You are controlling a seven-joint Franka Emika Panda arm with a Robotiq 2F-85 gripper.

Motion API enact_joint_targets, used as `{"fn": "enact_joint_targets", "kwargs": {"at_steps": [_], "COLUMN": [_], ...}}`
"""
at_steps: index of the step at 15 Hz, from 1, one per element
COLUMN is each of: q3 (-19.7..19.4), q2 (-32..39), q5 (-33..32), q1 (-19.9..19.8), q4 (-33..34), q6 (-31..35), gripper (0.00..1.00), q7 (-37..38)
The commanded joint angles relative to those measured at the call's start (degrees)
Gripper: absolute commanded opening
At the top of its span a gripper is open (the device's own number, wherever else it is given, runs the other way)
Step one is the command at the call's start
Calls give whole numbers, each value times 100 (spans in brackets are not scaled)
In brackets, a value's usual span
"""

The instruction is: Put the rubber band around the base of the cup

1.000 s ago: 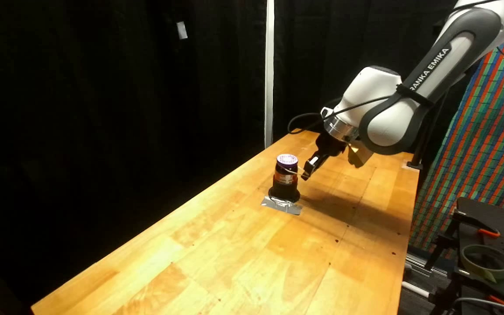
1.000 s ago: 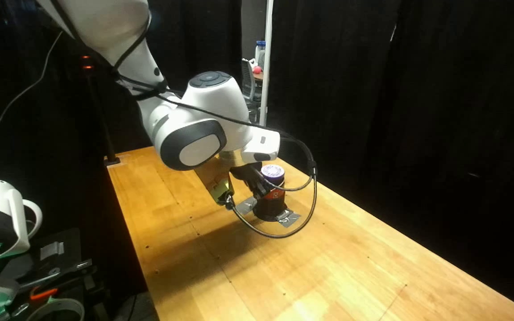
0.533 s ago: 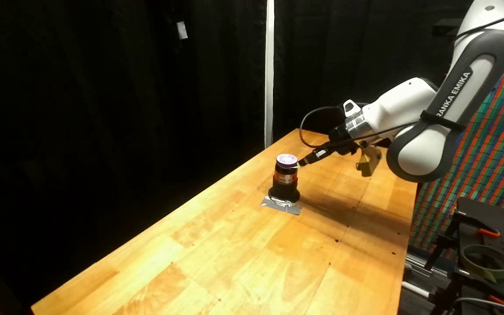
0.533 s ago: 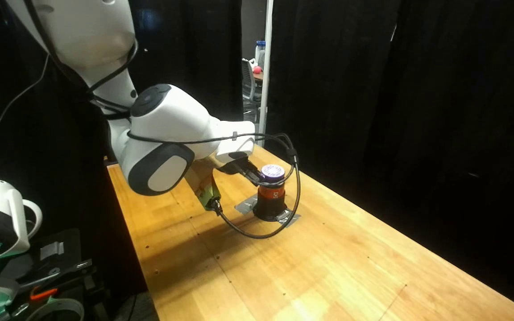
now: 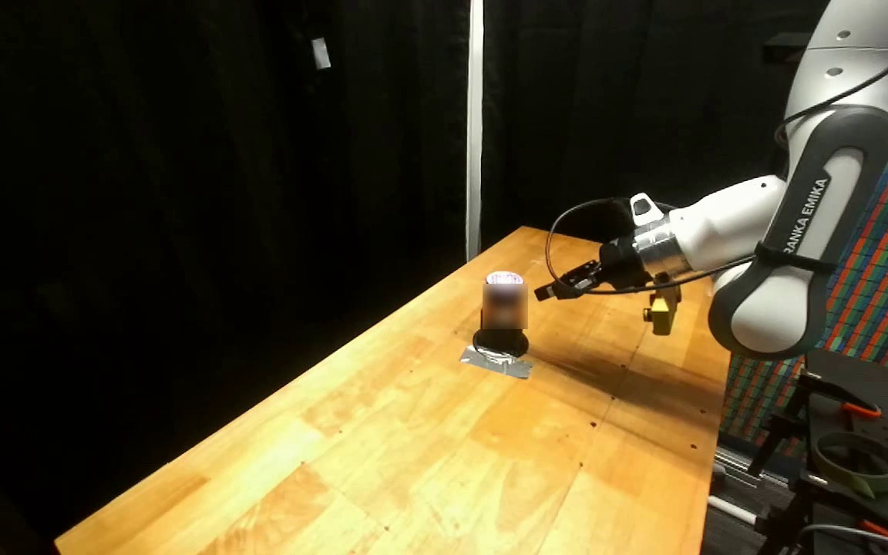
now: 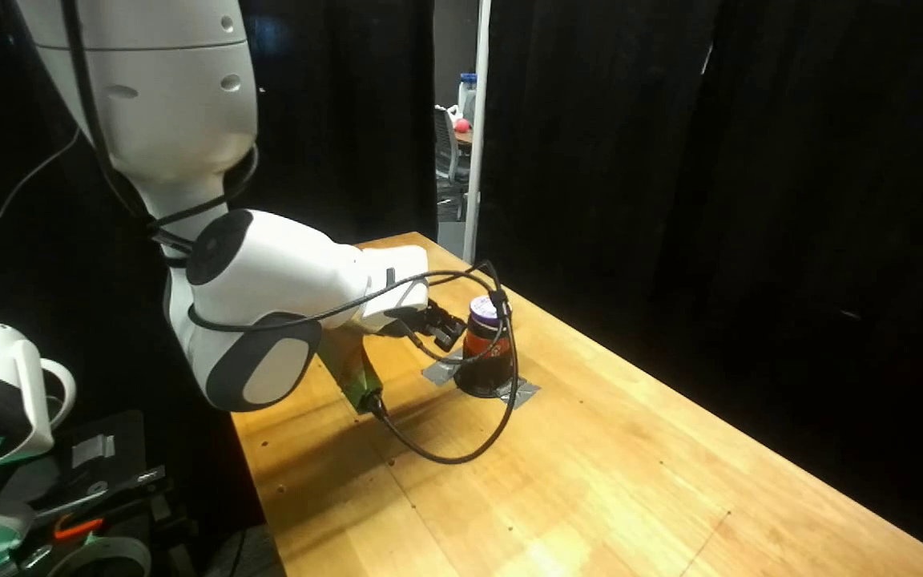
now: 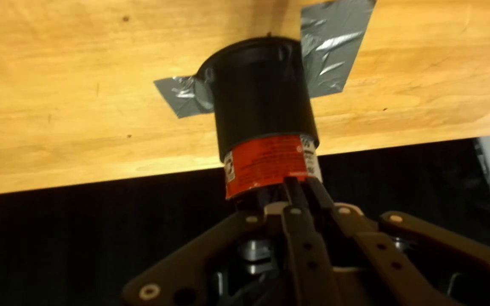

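Note:
The cup, a dark cylinder with a red-orange label and white-topped purple lid, stands upright on the table in both exterior views. The wrist view shows its black base and label. My gripper is beside the cup's upper part, a little apart from it. In the wrist view its fingertips stand slightly apart with nothing seen between them. A thin pale line just under the lid in an exterior view may be the rubber band; I cannot tell surely. A blurred patch and darkness hide that part elsewhere.
Grey tape holds the cup's base to the wooden table. A black cable loop from the arm hangs in front of the cup in an exterior view. The table's edge lies close behind the cup, with black curtains beyond.
My gripper moved to the cup's top, then drew back from it, tilting flatter. The pale rubber band stretched between cup and fingers earlier no longer runs to the gripper.

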Motion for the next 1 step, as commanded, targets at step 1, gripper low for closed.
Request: {"fn": "enact_joint_targets", "kwargs": {"at_steps": [1], "q3": [231], "q2": [-481], "q5": [-1177], "q1": [-532], "q4": [-253], "q6": [-1098], "gripper": [42], "q7": [808]}}
